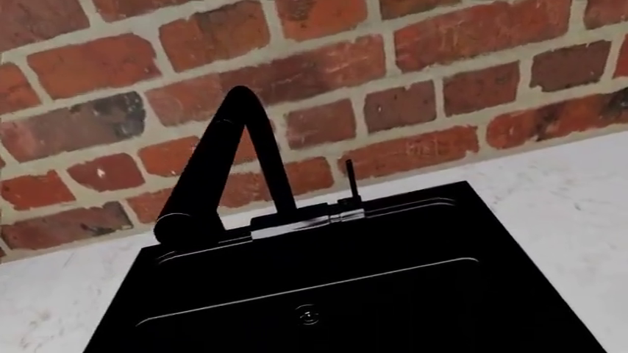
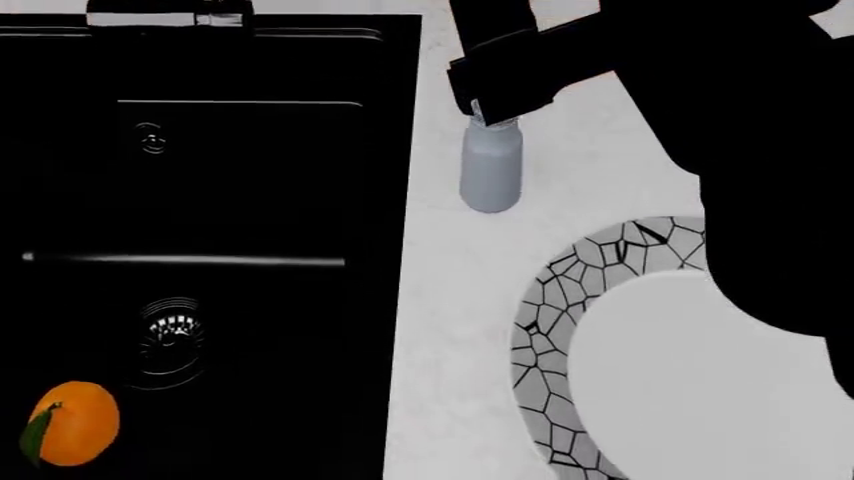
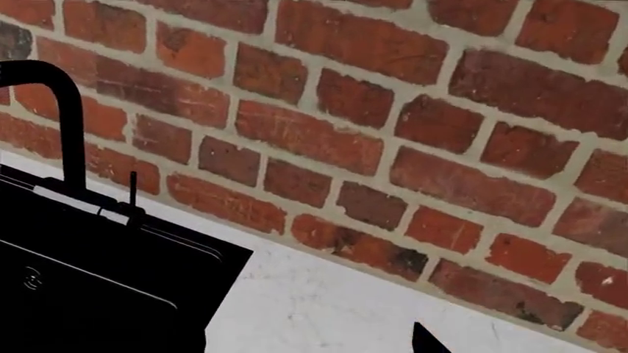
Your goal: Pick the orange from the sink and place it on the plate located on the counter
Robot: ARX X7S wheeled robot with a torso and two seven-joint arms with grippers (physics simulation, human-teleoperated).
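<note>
The orange (image 2: 74, 423) is seen lying untouched in the sink (image 2: 267, 60), near the drain (image 2: 171, 335); nothing has been grasped yet. The plate (image 2: 547, 330) on the counter (image 2: 441, 300) is bare. The left gripper's fingers are not shown, so their state cannot be told.

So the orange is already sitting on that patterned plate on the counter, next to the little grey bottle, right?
Not quite. The orange lies in the black sink, as the head view shows. The patterned plate on the counter holds no orange, and the grey bottle does stand beside it.
</note>
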